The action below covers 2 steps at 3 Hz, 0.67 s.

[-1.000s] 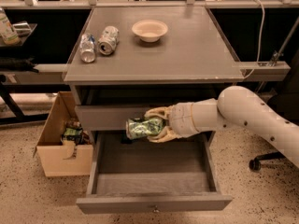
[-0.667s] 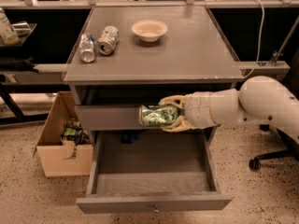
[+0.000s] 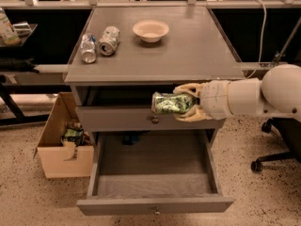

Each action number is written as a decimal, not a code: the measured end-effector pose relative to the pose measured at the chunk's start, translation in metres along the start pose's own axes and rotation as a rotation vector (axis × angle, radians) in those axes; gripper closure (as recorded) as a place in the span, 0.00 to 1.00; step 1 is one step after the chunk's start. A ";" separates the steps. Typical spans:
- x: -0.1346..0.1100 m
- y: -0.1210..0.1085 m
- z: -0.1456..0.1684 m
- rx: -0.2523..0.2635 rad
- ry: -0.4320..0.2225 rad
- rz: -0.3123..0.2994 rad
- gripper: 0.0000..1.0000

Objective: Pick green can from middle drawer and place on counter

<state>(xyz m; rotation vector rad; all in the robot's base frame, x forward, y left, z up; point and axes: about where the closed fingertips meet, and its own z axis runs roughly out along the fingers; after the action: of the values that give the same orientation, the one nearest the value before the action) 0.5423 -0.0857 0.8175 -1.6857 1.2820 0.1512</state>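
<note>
Our pale gripper [image 3: 182, 102], clamped on the dented green can [image 3: 165, 103], has risen — clear of the shallow grey drawer [image 3: 155, 204] (flat grey counter [image 3: 193, 46] next)

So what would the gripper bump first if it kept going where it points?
Probably nothing: the gripper, holding the green can, points picture-left across the upper drawer front, and that way looks free, though depth is unclear.

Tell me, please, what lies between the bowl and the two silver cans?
Bare counter, in the camera view; the gripper holds the green can lower, before the upper drawer.
</note>
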 end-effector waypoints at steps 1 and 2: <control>0.011 -0.021 0.000 0.027 -0.029 0.078 1.00; 0.032 -0.055 0.002 0.033 -0.056 0.183 1.00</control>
<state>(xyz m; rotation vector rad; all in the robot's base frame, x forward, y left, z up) 0.6006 -0.1079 0.8308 -1.5248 1.3884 0.2818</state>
